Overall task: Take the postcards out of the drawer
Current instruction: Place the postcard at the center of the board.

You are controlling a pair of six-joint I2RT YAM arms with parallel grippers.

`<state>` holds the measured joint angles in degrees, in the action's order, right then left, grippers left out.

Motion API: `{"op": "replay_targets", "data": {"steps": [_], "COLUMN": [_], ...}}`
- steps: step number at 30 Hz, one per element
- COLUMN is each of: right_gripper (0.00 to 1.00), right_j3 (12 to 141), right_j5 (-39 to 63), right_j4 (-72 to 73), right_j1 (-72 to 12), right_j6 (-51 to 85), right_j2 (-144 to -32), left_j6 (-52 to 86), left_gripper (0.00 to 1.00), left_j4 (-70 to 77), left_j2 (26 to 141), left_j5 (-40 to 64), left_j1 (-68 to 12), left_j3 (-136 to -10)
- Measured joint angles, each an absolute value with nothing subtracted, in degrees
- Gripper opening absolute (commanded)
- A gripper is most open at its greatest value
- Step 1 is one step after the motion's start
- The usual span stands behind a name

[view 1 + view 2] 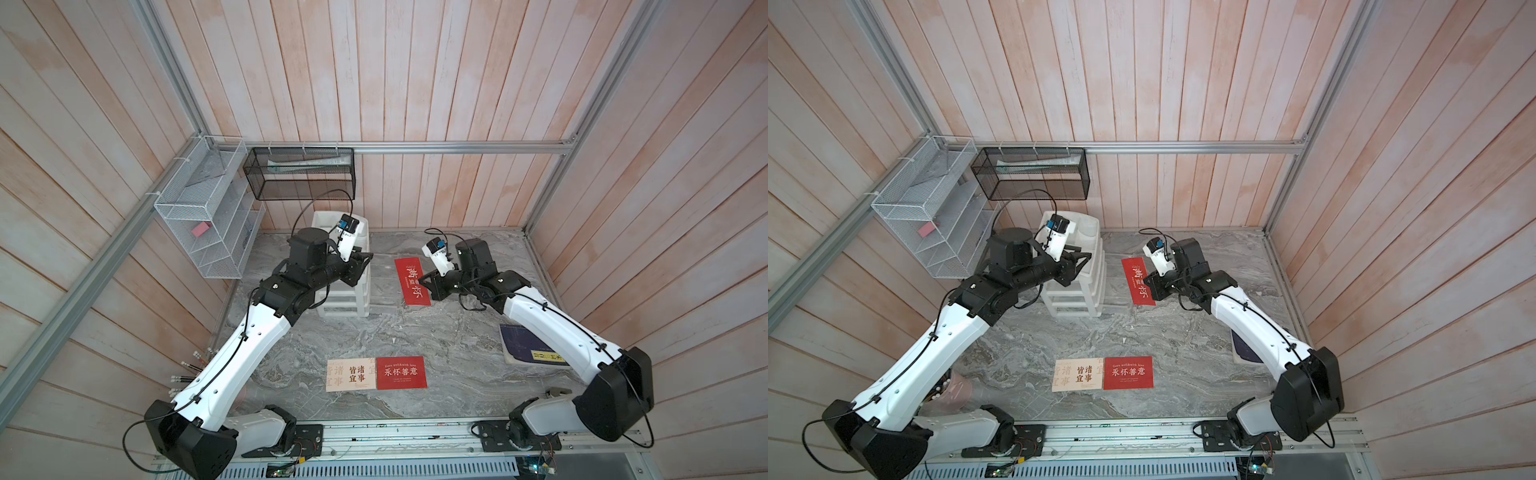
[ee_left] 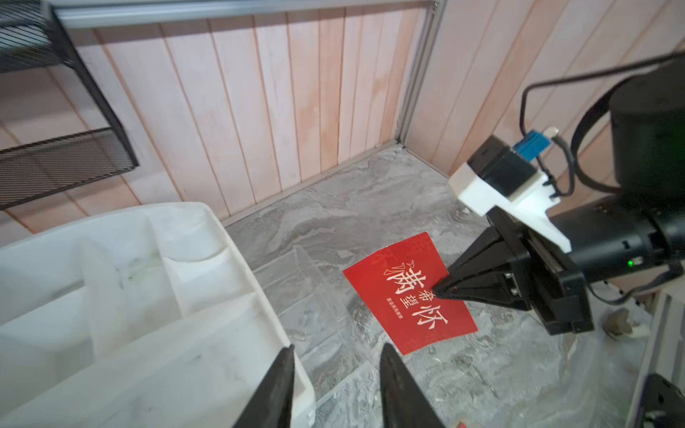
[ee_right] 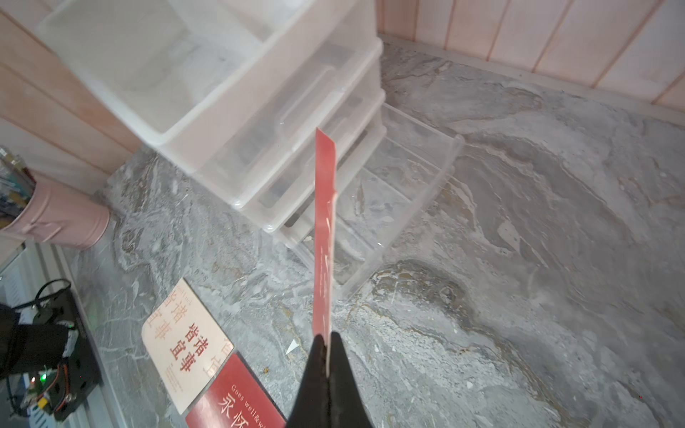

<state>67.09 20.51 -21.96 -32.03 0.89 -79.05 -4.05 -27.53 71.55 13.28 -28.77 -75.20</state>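
Top views both show the left claw (image 1: 366, 257) released, its jaws apart on nothing, hanging over the white drawer unit (image 1: 341, 306). Well in front of that claw, toward the robot's base, the cream card (image 1: 351, 374) and the flat red card (image 1: 401, 372) lie face-up on the bench (image 1: 457, 324), side by side with edges touching. I judge those two finished.

Further right, the right claw (image 1: 424, 279) is clenched on the lifted red card (image 1: 413, 286). It pinches one edge, so the card juts out past its tips and seems to be off the bench.

In the right wrist view the clear bottom drawer (image 3: 407, 178) stands pulled out beyond the claw's tips and looks empty. All three cards appear out. What remains is probably setting this last one down. A navy booklet (image 1: 528, 349) lies under the right arm.
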Motion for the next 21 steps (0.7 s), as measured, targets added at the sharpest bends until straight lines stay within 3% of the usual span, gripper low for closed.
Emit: {"op": "replay_targets", "data": {"steps": [21], "right_gripper": [0.0], "right_j3": [58.7], "right_j5": [34.3], "right_j4": [-15.0], "right_j1": [-36.5], "right_j6": [-12.8], "right_j2": [-70.5], "left_j6": [-12.0], "left_gripper": [0.4], "left_j4": [-31.8], "left_j2": [68.4], "left_j5": [24.3], "left_j1": [-32.1], "left_j3": [-71.2]}}
